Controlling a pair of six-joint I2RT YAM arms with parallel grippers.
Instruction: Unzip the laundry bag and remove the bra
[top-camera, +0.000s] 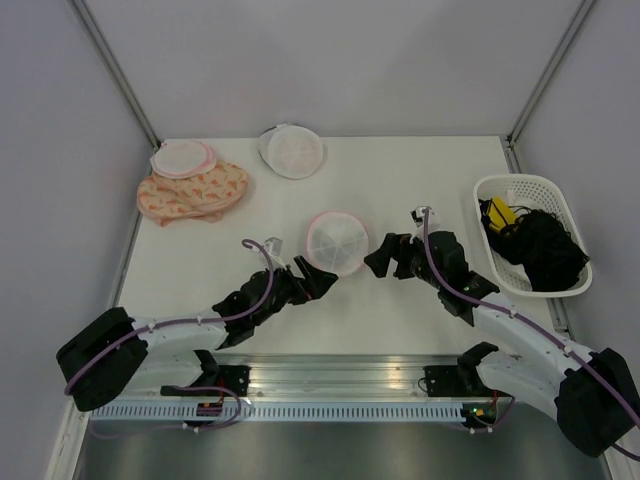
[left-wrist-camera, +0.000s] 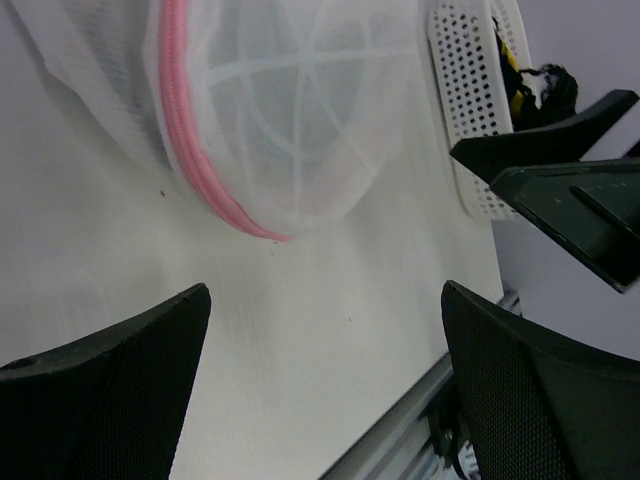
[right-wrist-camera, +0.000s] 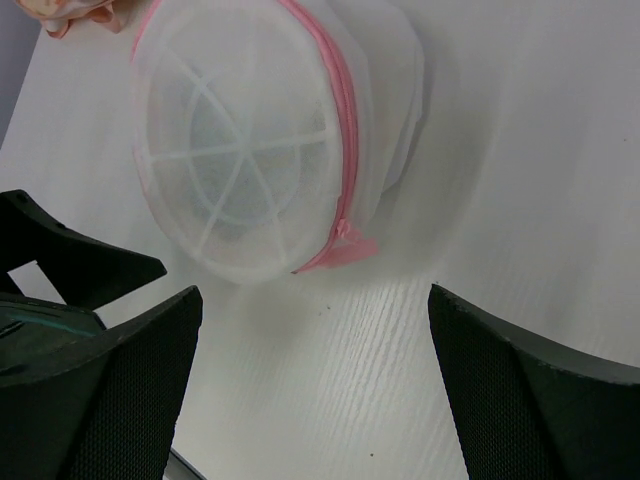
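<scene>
I saw the laundry bag (top-camera: 337, 241) was white mesh, pink-rimmed; at ten o'clock lay peach cloth (top-camera: 195, 193), maybe red-printed; at three, a white basket (top-camera: 520, 181).

You'll find your laundry bag (top-camera: 337, 241) near the middle of the table (top-camera: 420, 190) — a round white mesh case, ribbed dome on top, its pink zipper closed around the rim.

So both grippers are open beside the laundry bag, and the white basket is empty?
Not empty: the top view shows the white basket holding black and yellow items. Both the left gripper and right gripper are open beside the laundry bag.
</scene>
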